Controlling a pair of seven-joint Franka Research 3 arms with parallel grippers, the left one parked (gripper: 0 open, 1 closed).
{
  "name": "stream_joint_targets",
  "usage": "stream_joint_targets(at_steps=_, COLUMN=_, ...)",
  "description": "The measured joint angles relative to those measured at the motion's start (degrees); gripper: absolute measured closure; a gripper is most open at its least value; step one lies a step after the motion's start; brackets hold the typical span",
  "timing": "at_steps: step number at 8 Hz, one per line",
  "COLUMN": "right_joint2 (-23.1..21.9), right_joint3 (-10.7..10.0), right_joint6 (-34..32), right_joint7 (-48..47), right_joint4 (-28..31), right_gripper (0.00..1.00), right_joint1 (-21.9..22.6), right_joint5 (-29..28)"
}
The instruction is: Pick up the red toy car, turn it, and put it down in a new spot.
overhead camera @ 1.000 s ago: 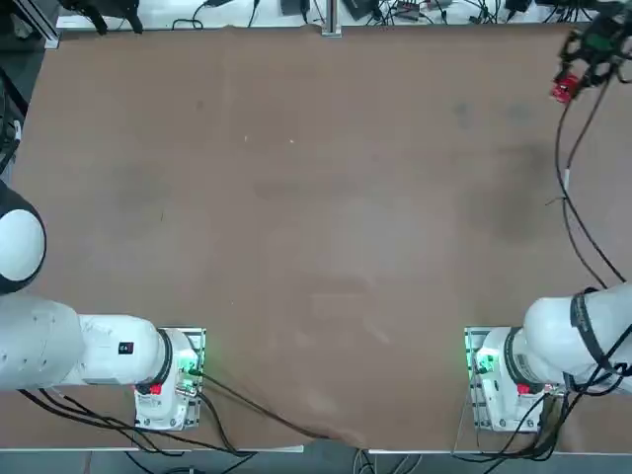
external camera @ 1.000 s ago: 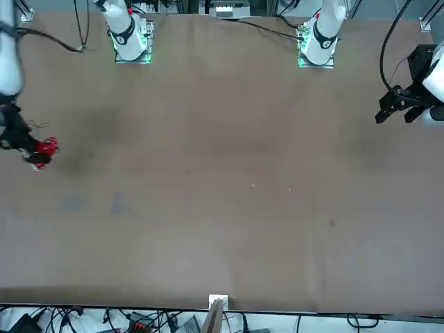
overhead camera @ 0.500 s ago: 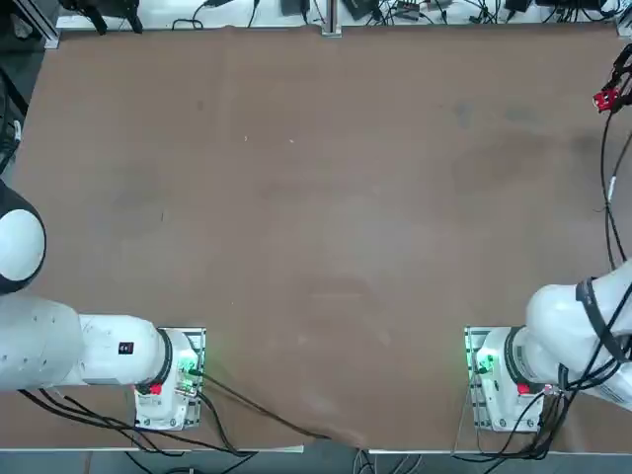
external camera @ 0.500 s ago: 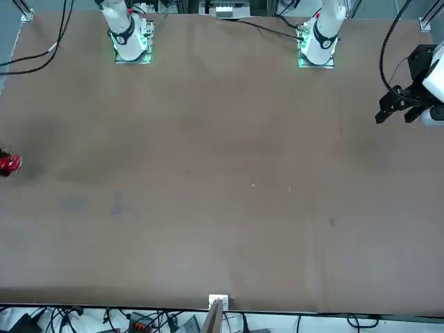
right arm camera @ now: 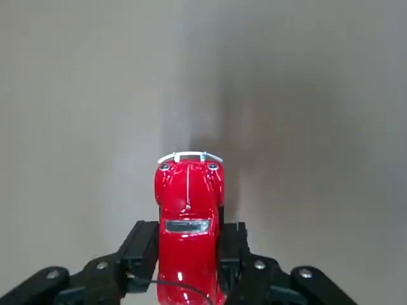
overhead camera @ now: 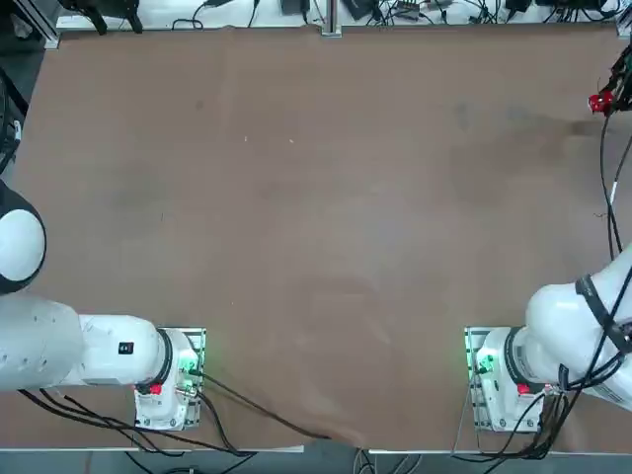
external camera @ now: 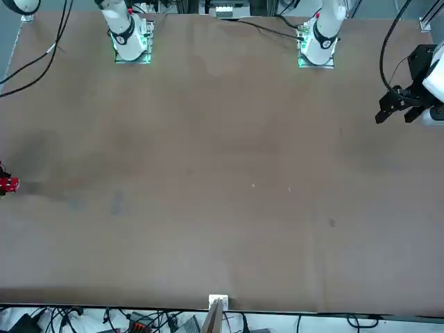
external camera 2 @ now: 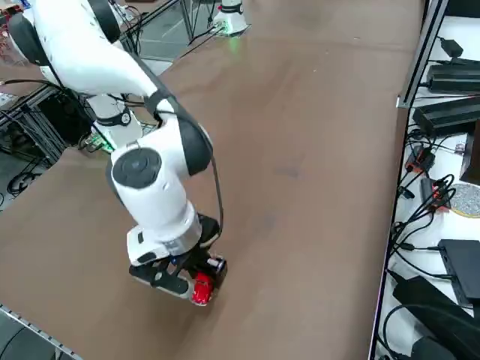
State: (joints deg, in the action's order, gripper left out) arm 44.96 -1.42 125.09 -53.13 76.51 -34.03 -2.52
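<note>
Wrist view tells you the most: the right gripper (right arm camera: 189, 254) is holding the red toy car (right arm camera: 188, 210), with one black finger (right arm camera: 143, 244) pressed on each side of the car's body and the car's nose sticking out past them. So the picking up is done. You cannot tell from these pictures if the turn is done, and the putting down is left to do. The car looks like it is low over the brown table (right arm camera: 76, 95), with a soft shadow under it, but you cannot tell if its wheels touch. In the top view the car (overhead camera: 599, 102) is only a small red dot far out at about 2 o'clock, right at the edge of the picture, near the table's far right corner. You cannot see the fingers there at all. In the front view the car (external camera: 8, 184) is a red dot at 9 o'clock, half cut off. The right side view shows what the others miss: the big white arm bent low over the table with the gripper (external camera 2: 196, 283) and the car (external camera 2: 201, 289) under it, close to the table's near edge. Take care, because the car is close to that edge.
</note>
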Motion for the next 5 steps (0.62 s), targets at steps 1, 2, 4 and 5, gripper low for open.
stream_joint_targets(at_steps=1, right_joint2=0.8, right_joint3=-0.3, right_joint6=0.1, right_joint7=0.0, right_joint4=0.0, right_gripper=0.49, right_joint1=-0.5, right_joint5=0.0)
stream_joint_targets(at_steps=2, right_joint2=1.4, right_joint3=-0.3, right_joint6=0.0, right_joint7=0.0, right_joint4=0.2, right_gripper=0.49, right_joint1=-1.2, right_joint5=0.0)
stream_joint_targets(at_steps=4, right_joint2=1.9, right_joint3=-0.4, right_joint6=2.4, right_joint7=0.0, right_joint4=1.8, right_gripper=0.49, right_joint1=-2.5, right_joint5=0.0)
stream_joint_targets(at_steps=5, right_joint2=2.0, right_joint3=-0.4, right_joint6=4.9, right_joint7=0.0, right_joint4=3.1, right_gripper=0.49, right_joint1=-2.7, right_joint5=0.0)
